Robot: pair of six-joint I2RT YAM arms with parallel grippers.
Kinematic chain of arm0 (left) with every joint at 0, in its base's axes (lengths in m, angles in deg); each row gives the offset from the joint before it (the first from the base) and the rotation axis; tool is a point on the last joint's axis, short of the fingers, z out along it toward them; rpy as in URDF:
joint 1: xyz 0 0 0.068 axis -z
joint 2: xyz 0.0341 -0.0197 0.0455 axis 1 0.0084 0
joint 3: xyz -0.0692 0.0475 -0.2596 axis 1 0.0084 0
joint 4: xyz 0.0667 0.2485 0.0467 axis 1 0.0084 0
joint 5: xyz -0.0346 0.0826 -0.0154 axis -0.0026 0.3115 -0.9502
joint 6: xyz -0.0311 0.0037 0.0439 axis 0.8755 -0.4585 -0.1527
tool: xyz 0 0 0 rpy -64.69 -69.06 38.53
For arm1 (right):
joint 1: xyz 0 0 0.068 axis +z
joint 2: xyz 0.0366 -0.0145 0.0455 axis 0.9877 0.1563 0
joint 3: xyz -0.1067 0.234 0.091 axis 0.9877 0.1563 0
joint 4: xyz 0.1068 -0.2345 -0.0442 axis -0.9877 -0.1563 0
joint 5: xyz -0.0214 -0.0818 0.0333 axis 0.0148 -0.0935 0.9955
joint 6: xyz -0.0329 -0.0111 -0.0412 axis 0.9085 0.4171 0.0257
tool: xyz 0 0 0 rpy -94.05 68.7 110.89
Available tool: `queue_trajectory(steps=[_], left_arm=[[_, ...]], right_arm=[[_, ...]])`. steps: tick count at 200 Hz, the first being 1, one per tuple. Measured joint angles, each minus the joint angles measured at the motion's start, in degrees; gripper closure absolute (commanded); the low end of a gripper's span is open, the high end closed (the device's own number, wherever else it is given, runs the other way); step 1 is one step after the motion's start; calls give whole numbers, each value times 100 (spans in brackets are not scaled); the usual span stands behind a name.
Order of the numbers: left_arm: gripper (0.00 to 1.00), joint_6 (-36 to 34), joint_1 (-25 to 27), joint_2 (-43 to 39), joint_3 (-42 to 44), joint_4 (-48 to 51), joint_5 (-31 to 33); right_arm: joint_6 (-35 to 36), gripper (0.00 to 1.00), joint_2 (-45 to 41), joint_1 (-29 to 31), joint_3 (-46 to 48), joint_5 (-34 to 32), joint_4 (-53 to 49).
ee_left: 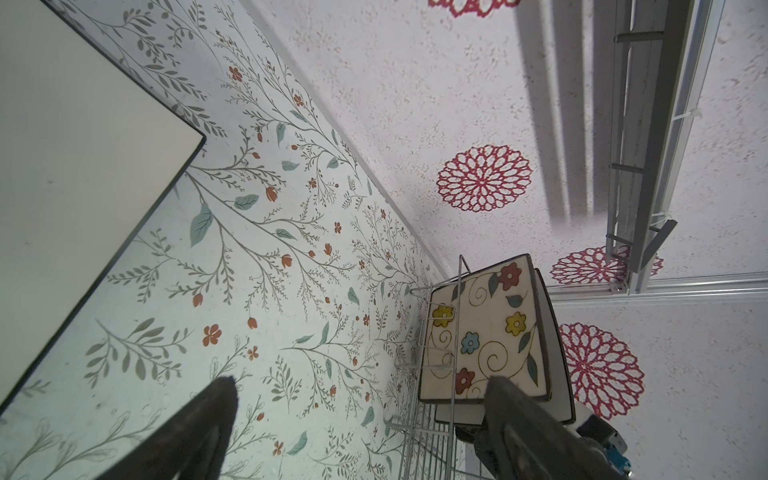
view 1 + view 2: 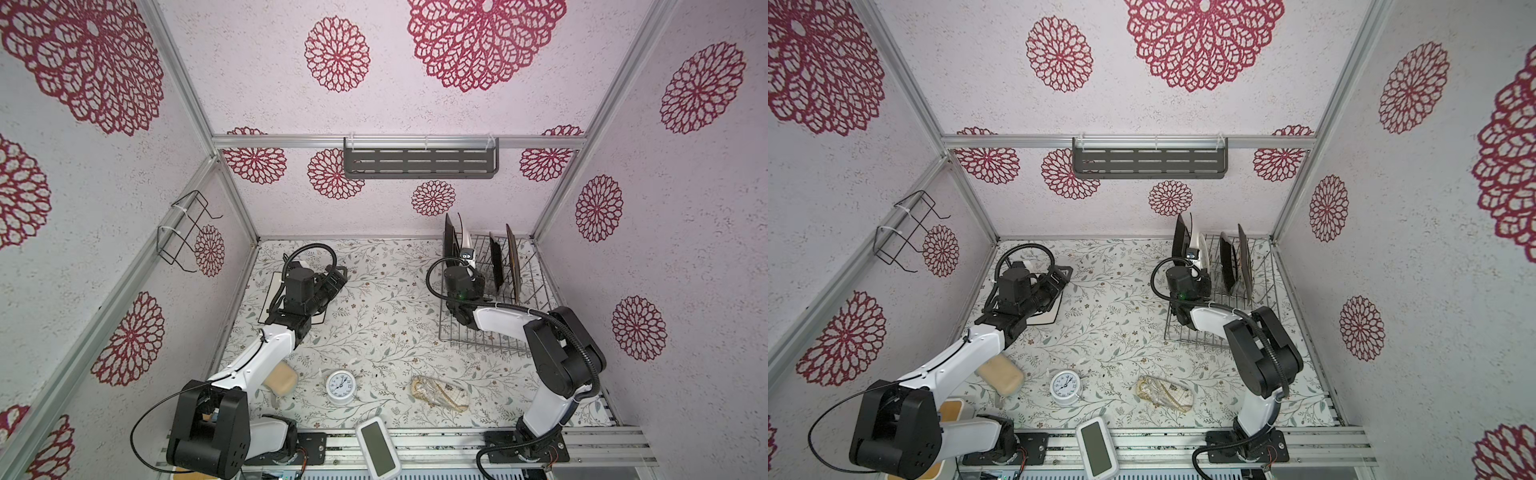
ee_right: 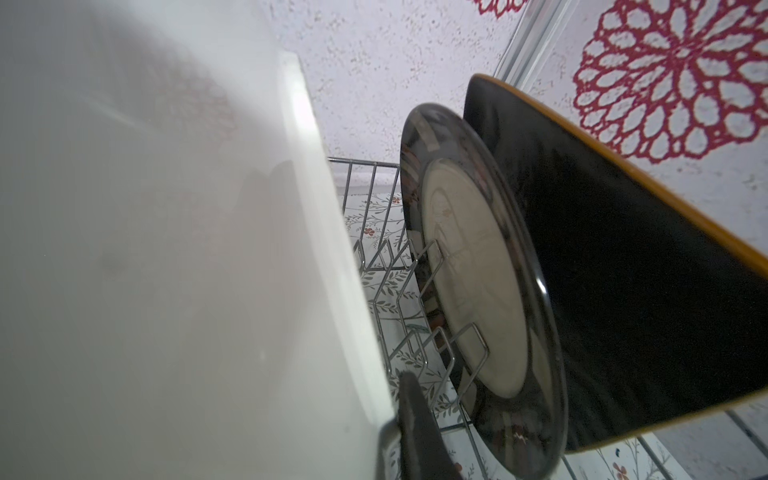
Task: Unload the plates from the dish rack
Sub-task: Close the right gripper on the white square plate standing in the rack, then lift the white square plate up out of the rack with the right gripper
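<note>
Clamped white plate in closed right gripper, inside dish rack. Poised left gripper, wide open, empty, over one unloaded plate. Noted flowered plate and others racked.

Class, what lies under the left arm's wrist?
A white, dark-rimmed plate lies flat on the table. In both top views the left arm covers its middle.

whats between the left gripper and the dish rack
Nothing but bare flower-print tabletop, plain in the left wrist view: the open left gripper looks across it to the dish rack.
</note>
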Motion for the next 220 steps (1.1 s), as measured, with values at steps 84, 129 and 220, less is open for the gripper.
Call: queue_trajectory(steps=[84,129,220], left_arm=[[3,-11,37,0,0,2,0],[3,-13,37,0,0,2,2],[3,-26,48,-2,0,2,2]], right_arm=[[330,100,-190,50,22,-7,4],[415,100,-319,83,98,-13,17],[487,100,-555,122,114,-103,76]])
